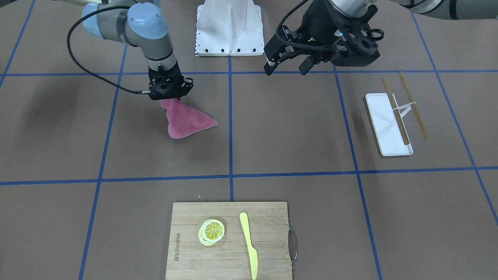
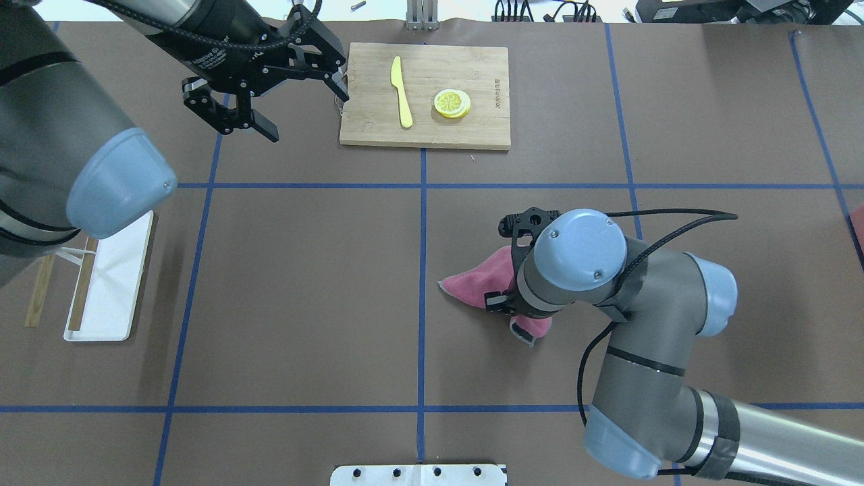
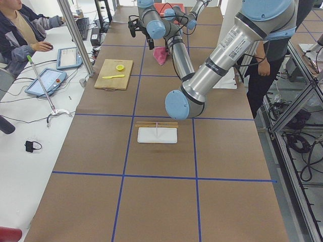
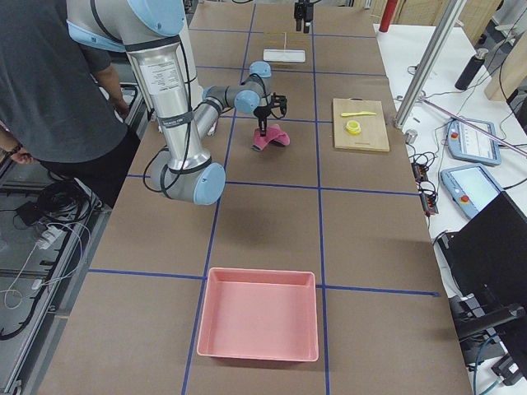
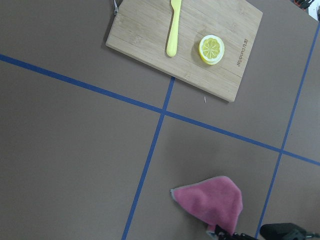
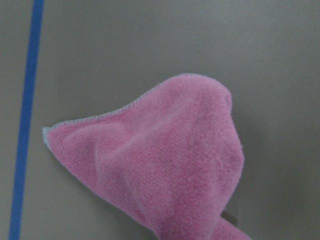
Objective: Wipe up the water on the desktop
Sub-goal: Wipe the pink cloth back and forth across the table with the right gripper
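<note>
Counter (image 1: 291, 128), matte brown and squared off by blue tape lines, runs its long axis from the robot's left to its right, with the robot's base at the middle of the near long edge. In the middle row of squares, just right of the centre tape line, the right end effector (image 1: 171, 98) points straight down, clenched on one end of a pink cloth (image 1: 188, 122). The cloth's free part fans out on the counter, its pointed corner aimed toward the robot's left. The left end effector (image 2: 304, 108) hangs released, fingers spread, above the counter beside the left edge of a bamboo cutting board (image 2: 472, 131) at the far side. That board carries a lemon slice (image 2: 452, 103) and a yellow knife (image 2: 402, 91) lying near-to-far. On the left, a white tray (image 1: 383, 134) holds one wooden stick (image 1: 397, 112) laid along it, while a second stick (image 1: 413, 105) is held up just beside it on the tray's white stand. A pink bin (image 4: 259, 325) sits at the counter's right end, its floor in plain view.
</note>
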### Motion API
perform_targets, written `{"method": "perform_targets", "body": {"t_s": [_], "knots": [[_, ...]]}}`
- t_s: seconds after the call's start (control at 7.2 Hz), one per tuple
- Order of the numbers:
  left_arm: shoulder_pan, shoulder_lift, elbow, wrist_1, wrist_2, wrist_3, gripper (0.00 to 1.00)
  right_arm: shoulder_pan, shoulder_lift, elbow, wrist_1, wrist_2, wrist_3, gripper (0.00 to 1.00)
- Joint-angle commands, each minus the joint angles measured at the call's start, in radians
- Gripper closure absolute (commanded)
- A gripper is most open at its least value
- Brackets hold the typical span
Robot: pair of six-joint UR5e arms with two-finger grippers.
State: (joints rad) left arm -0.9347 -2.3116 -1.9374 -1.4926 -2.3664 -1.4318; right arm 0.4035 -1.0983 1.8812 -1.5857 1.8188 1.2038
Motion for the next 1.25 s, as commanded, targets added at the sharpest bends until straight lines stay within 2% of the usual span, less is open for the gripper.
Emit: {"method": "perform_targets", "body": {"t_s": [0.0,0.28,0.56,0.83,0.97,1.11], "knots": [[-0.002,0.0,0.0,0.0,-0.001,0.001,0.02,-0.054,0.032,0.012,-0.016,-0.022,0.08,1.0],[-0.001,0.0,-0.002,0.0,-0.001,-0.001,0.02,0.015,-0.094,0.057,-0.007,-0.006,-0.032,1.0],[-0.001,-0.002,-0.006,0.0,-0.001,-0.004,0.02,0.117,-0.301,0.151,-0.007,0.019,-0.249,1.0],[0.001,0.0,-0.005,0.0,0.001,-0.003,0.02,0.219,-0.461,0.225,-0.005,0.051,-0.392,1.0],[-0.001,0.001,-0.005,0.0,0.001,-0.003,0.02,0.239,-0.509,0.217,-0.005,0.038,-0.461,1.0],[-0.001,0.001,-0.006,0.002,0.003,-0.004,0.02,0.248,-0.502,0.217,-0.005,0.039,-0.466,1.0]]}}
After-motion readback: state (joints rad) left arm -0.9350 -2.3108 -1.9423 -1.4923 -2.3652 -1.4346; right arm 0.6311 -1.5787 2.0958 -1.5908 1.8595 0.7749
